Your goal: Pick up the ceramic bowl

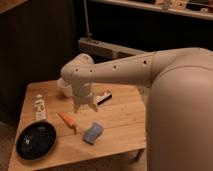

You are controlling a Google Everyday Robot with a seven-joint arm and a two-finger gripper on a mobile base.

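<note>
The ceramic bowl (36, 140) lay ungrasped on the bench (125, 122), well apart from the end effector (85, 107), which hung spread and empty over mid-bench; approach, grasp and lift were outstanding.

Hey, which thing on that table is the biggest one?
The black ceramic bowl at the near left corner of the table: wide, round, broader than the white bottle, orange piece or blue sponge. The gripper hangs over mid-table, apart from it.

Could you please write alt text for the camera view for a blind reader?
The robot's gripper hangs over a wooden table, apart from the black bowl at its front left corner. A white bottle, orange object and blue sponge sit nearby.
</note>
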